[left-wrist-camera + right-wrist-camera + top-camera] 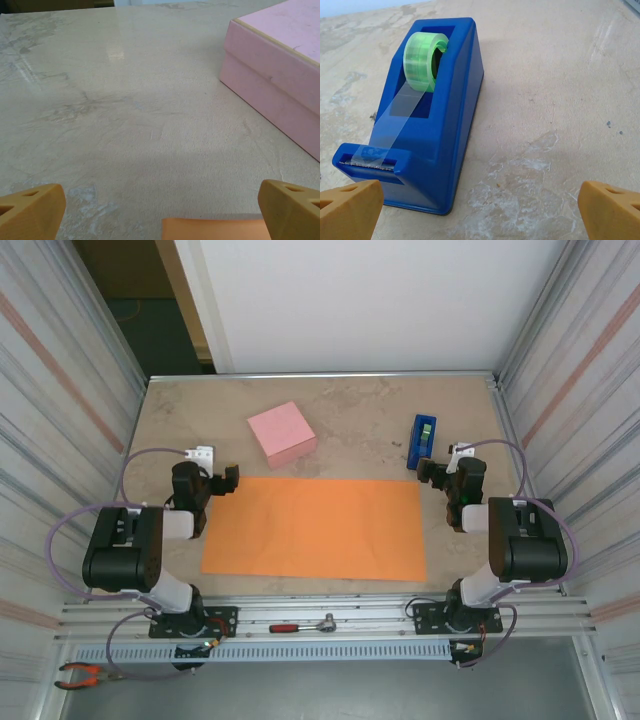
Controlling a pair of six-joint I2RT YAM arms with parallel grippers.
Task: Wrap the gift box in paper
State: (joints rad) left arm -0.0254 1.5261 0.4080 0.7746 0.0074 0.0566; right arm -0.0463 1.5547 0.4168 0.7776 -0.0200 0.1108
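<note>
Left gripper [226, 480], foreground: we find its jaws spread wide and holding nothing, set low over the table [360, 400] at the far left corner of the paper [315, 528]. Its wrist camera looks between two yellow-orange fingertips [30, 210] at a sliver of the orange sheet's edge and, up to the right, the gift box [280, 75].

Right gripper [432, 472]: its jaws are likewise wide apart and empty. It sits off the paper's far right corner, facing the tape dispenser [430, 125] just beyond it. The blue dispenser carries a green roll of tape [424, 54] in its well. A clear strip runs from the roll down to the cutter at the near end.

Between the two arms we see the paper lying flat and unfolded, a bright orange rectangle. The gift box stands on bare tabletop close beyond the sheet's far edge, left of centre, not on it and turned at an angle to it. It is pale pink and plain, with its lid on and a seam showing around the side. Box and dispenser are well apart.
</note>
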